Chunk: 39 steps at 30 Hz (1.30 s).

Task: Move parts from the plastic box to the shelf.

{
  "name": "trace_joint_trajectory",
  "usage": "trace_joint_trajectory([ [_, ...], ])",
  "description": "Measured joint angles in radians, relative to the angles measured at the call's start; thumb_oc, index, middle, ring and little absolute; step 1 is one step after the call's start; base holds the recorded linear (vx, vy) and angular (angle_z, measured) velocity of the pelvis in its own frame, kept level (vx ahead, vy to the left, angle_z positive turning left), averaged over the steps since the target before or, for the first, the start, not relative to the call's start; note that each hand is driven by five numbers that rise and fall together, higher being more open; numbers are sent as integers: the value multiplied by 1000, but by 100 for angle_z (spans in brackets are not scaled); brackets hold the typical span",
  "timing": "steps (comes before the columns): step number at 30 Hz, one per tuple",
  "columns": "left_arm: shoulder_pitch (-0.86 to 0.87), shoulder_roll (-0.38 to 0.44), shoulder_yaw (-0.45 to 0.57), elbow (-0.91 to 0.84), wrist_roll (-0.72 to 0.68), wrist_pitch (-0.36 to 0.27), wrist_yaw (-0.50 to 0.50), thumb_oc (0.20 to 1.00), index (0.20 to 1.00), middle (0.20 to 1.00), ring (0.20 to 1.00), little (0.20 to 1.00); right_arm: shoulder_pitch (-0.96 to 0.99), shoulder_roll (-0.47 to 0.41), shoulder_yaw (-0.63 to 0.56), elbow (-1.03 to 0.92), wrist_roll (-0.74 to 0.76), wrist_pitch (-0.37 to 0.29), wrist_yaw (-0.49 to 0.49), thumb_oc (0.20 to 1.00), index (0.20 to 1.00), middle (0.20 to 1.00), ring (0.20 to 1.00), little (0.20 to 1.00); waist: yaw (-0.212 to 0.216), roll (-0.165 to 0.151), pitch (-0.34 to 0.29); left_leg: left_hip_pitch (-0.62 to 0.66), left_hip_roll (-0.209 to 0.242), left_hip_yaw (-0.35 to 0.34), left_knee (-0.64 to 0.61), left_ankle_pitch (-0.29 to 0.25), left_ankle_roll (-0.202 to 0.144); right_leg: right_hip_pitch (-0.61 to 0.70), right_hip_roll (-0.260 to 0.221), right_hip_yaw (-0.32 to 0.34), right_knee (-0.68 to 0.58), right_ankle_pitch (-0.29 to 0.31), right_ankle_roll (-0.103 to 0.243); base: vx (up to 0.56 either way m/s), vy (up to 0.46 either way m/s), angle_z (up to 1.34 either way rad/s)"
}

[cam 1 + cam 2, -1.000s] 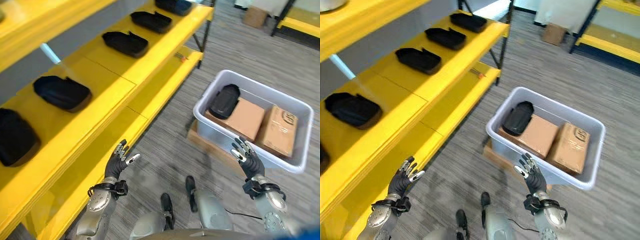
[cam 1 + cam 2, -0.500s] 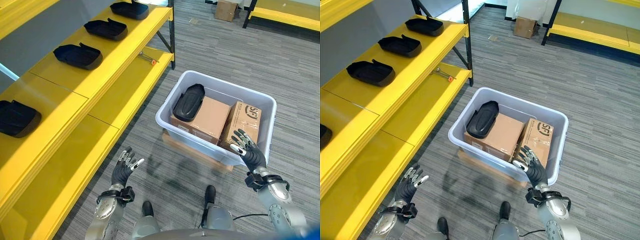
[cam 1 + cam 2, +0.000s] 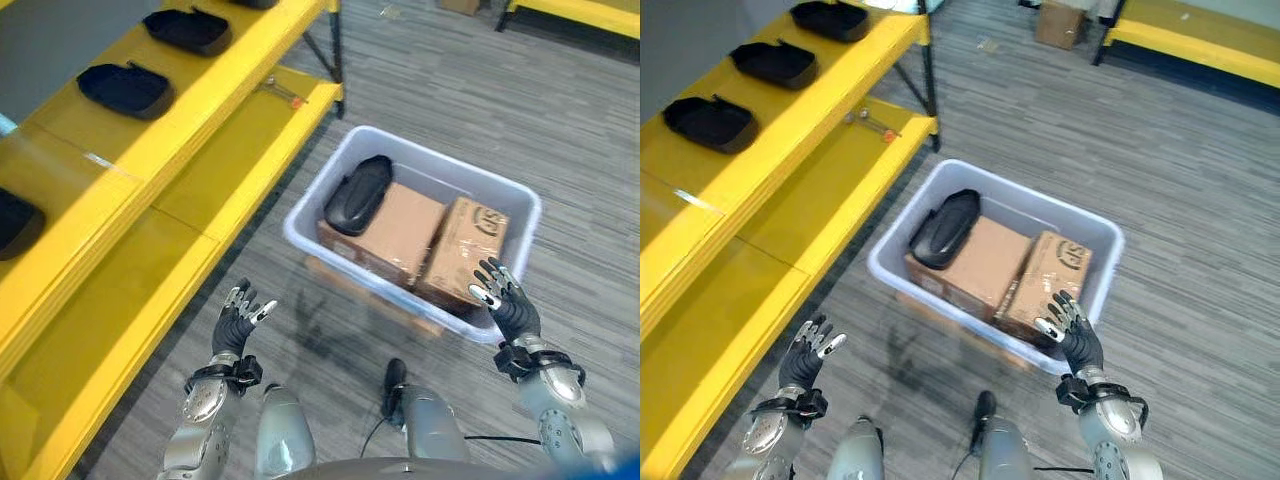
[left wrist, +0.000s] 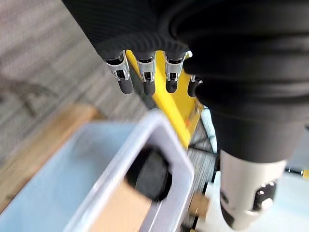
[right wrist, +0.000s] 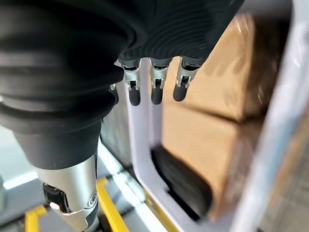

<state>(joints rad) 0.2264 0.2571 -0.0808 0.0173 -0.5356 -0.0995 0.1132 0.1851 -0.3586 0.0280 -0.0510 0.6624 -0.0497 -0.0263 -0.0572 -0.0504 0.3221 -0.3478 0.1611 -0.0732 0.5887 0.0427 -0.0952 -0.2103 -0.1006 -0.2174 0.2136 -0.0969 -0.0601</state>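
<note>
Lighting: you get bright, even overhead light with no dim corners. Glare: a pale sheen lies across the yellow shelf (image 3: 150, 180). Shadows: soft dark patches fall on the grey floor (image 3: 320, 335) just beside the plastic box (image 3: 300, 222). Blur: in your wrist views the box rim (image 4: 164, 140) and cardboard (image 5: 212, 140) are smeared and out of focus.

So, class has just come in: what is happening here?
The robot stands over a pale grey plastic box on the floor, both hands empty. Its open left robot hand is raised short of the box; its open right robot hand hovers at the near rim. One black moulded part lies inside on brown cardboard cartons. More black parts sit on the yellow shelf.
</note>
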Motion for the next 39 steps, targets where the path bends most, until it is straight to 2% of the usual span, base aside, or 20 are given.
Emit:
trace_joint_trajectory([
  [1, -18, -2, 0, -2, 0, -13, 2, 1000, 1000, 1000, 1000, 1000, -15, -8, 19, 4, -1, 0, -8, 1000, 1000, 1000, 1000, 1000, 22, -11, 7, 26, 4, 43, -137, -17, 18, 5, 25, 41, -22, 18, -1, 203, 218, -72],
  [3, -73, 1, 1, 45, 7, -12, 7, 1000, 1000, 1000, 1000, 1000, -43, 25, 32, 18, -10, -10, -26, 1000, 1000, 1000, 1000, 1000, 16, 1, 22, 33, 94, 98, -489, 19, -5, 31, 70, 56, -60, 18, 10, 306, 390, -61],
  [4, -96, 2, 4, 47, 11, -14, 15, 1000, 1000, 1000, 1000, 1000, -56, 31, 32, 46, -12, -17, -34, 1000, 1000, 1000, 1000, 1000, 21, 3, 41, 35, 119, 109, -616, 27, -8, 49, 88, 78, -71, 28, 17, 335, 451, -55],
  [5, -102, 3, 4, 47, 14, -14, 21, 1000, 1000, 1000, 1000, 1000, -78, 34, 38, 70, -19, -18, -40, 1000, 1000, 1000, 1000, 1000, 27, 14, 54, 38, 132, 92, -682, 28, -10, 73, 101, 103, -95, 35, 31, 296, 412, -87],
  [7, -108, -11, 3, 51, 14, -15, 26, 1000, 1000, 1000, 1000, 1000, -91, 34, 38, 87, -20, -17, -49, 1000, 1000, 1000, 1000, 1000, 55, 43, 71, 52, 134, 62, -683, 45, -26, 103, 111, 170, -105, 29, 47, 266, 471, -115],
  [8, -96, -17, 1, 57, 14, -15, 26, 1000, 1000, 1000, 1000, 1000, -89, 34, 34, 85, -20, -18, -51, 1000, 1000, 1000, 1000, 1000, 47, 64, 74, 67, 128, 64, -669, 57, -27, 127, 114, 196, -112, 26, 52, 160, 333, -115],
  [10, -68, -18, 0, 59, 14, -20, 25, 1000, 1000, 1000, 1000, 1000, -72, 35, 30, 77, -20, -19, -51, 1000, 1000, 1000, 1000, 1000, 44, 80, 67, 114, 103, 58, -658, 63, -24, 142, 110, 279, -109, 14, 75, 137, 244, -124],
  [12, -57, -32, -7, 54, 15, -22, 24, 1000, 1000, 1000, 1000, 1000, -31, -1, 21, 56, -20, -20, -50, 1000, 1000, 1000, 1000, 1000, 10, 134, 56, 137, 92, 95, -622, 65, -9, 171, 103, 294, -140, 14, 101, 143, 378, -70],
  [13, -84, -27, -9, 58, 16, -23, 24, 1000, 1000, 1000, 1000, 1000, -7, 4, 11, 66, -20, -16, -55, 1000, 1000, 1000, 1000, 1000, -12, 120, 59, 139, 59, 126, -605, 131, -14, 179, 56, 297, -142, -2, 127, 68, 370, -19],
  [15, -130, 35, -14, 54, 16, -24, 27, 1000, 1000, 1000, 1000, 1000, 12, 52, 35, 47, -19, -14, -52, 1000, 1000, 1000, 1000, 1000, 8, 39, 60, 135, -42, 212, -592, 103, 45, 144, -61, 298, -137, 2, 144, 21, 340, -46],
  [16, -155, 62, -14, 55, 16, -24, 33, 1000, 1000, 1000, 1000, 1000, 10, 82, 47, 38, -19, -14, -51, 1000, 1000, 1000, 1000, 1000, 11, 21, 69, 130, -77, 233, -569, 81, 71, 145, -103, 290, -146, 17, 166, -6, 298, -39],
  [18, -196, 98, -7, 53, 16, -29, 50, 1000, 1000, 1000, 1000, 1000, -16, 93, 89, 34, -19, -9, -37, 1000, 1000, 1000, 1000, 1000, 21, 9, 78, 104, -118, 261, -514, 30, 103, 126, -153, 286, -138, 43, 195, -8, 232, -19],
  [20, -208, 111, 15, 54, 16, -42, 69, 1000, 1000, 1000, 1000, 1000, -53, 97, 104, 33, -18, -6, -24, 1000, 1000, 1000, 1000, 1000, 26, -3, 89, 64, -137, 278, -454, -10, 124, 109, -180, 281, -144, 60, 200, -12, 150, -14],
  [23, -189, 131, 35, 55, 16, -42, 91, 1000, 1000, 1000, 1000, 1000, -77, 102, 97, 34, -18, -2, -25, 1000, 1000, 1000, 1000, 1000, 34, -41, 103, 53, -129, 299, -427, -34, 131, 85, -179, 244, -146, 100, 206, -31, 100, -28],
  [24, -183, 144, 39, 55, 17, -41, 91, 1000, 1000, 1000, 1000, 1000, -84, 104, 99, 35, -18, -1, -24, 1000, 1000, 1000, 1000, 1000, 53, -56, 110, 55, -112, 329, -428, -36, 130, 68, -173, 200, -146, 118, 203, 32, 55, -81],
  [26, -164, 162, 49, 55, 21, -37, 93, 1000, 1000, 1000, 1000, 1000, -114, 102, 99, 50, -18, 2, -23, 1000, 1000, 1000, 1000, 1000, 70, -70, 114, 62, -85, 377, -429, -42, 128, 55, -165, 35, -154, 144, 179, 34, -20, -86],
  [27, -160, 161, 48, 53, 40, -35, 93, 1000, 1000, 1000, 1000, 1000, -115, 100, 98, 51, -18, 2, -22, 1000, 1000, 1000, 1000, 1000, 73, -73, 116, 75, -83, 388, -427, -45, 124, 68, -167, -4, -165, 150, 189, 7, -20, -48],
  [31, -171, 158, 43, 35, 62, -37, 89, 1000, 1000, 1000, 1000, 1000, -111, 101, 101, 52, -18, 7, -15, 1000, 1000, 1000, 1000, 1000, 53, -72, 121, 85, -63, 388, -387, -76, 95, 101, -153, 18, -185, 126, 210, 16, 4, -14],
  [33, -195, 160, 39, 36, 128, -33, 89, 1000, 1000, 1000, 1000, 1000, -107, 73, 102, 51, -18, 15, -3, 1000, 1000, 1000, 1000, 1000, 30, -70, 120, 87, -40, 394, -418, -46, 77, 93, -126, 18, -217, 135, 190, 5, -111, -17],
  [39, -325, 159, -22, 96, 181, -21, 104, 1000, 1000, 1000, 1000, 1000, -108, 36, 101, 51, -18, 21, 3, 1000, 1000, 1000, 1000, 1000, -8, -69, 120, 86, -17, 401, -496, 13, 63, 81, -83, 19, -277, 172, 175, 49, -74, -9],
])
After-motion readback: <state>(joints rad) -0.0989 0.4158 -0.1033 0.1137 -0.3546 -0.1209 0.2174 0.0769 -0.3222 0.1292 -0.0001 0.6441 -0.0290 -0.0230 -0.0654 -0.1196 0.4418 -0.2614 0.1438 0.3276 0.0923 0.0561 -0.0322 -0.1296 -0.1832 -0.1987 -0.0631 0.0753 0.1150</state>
